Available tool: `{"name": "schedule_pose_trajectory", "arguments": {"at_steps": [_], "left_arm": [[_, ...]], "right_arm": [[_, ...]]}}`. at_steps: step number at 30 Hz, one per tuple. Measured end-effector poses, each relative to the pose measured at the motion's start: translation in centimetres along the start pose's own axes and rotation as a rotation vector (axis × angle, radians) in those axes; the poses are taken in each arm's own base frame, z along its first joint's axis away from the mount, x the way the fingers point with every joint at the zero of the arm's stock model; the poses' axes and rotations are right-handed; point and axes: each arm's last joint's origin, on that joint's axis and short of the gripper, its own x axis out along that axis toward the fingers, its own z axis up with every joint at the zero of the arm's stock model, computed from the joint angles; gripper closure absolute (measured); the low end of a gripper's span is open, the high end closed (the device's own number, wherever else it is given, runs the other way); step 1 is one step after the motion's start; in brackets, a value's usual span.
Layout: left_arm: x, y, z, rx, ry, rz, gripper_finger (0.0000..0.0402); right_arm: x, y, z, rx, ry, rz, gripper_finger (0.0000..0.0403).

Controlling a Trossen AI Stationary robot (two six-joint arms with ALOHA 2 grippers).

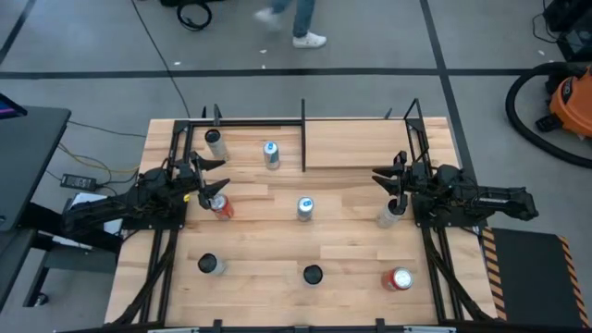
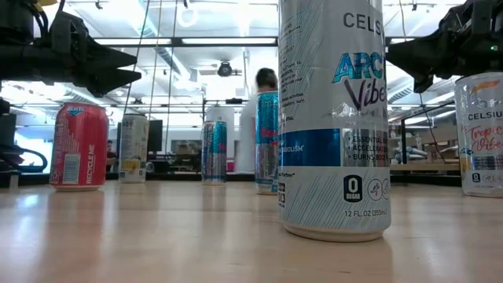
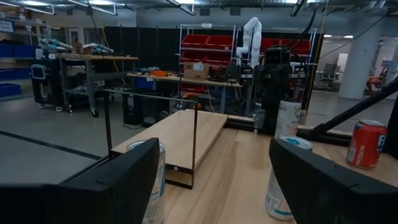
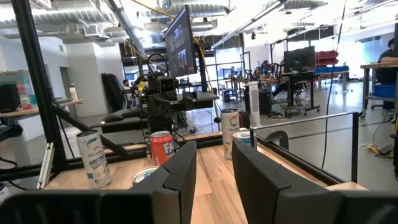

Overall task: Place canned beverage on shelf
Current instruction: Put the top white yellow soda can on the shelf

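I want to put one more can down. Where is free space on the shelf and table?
The shelf panel right of the black divider rod is bare. The table strip between the middle can and the front cans is free. Around the left claw is crowded.

Words readable on the cans
The near white can [image 2: 334,118] reads "CELSIUS", "Vibe", "0 SUGAR", "12 FL OZ"; the right can [image 2: 481,134] reads "CELSIUS".

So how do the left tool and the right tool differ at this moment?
The left tool has its fingers spread wide; the right tool leaves only a narrow gap. The left tool hangs beside a red can, the right tool beside a pale can. Both are open, above the table, and neither holds a can.
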Motion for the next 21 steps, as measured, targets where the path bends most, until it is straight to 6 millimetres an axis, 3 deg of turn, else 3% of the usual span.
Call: {"name": "schedule_pose_trajectory", "arguments": {"at_steps": [21], "left_arm": [[-0.01, 0.03, -0.50, 0.005, 0.051, 0.003, 0.0088]], "right_arm": [[0.00, 0.00, 0.00, 0.000, 0.000, 0.000, 0.0290]]}}
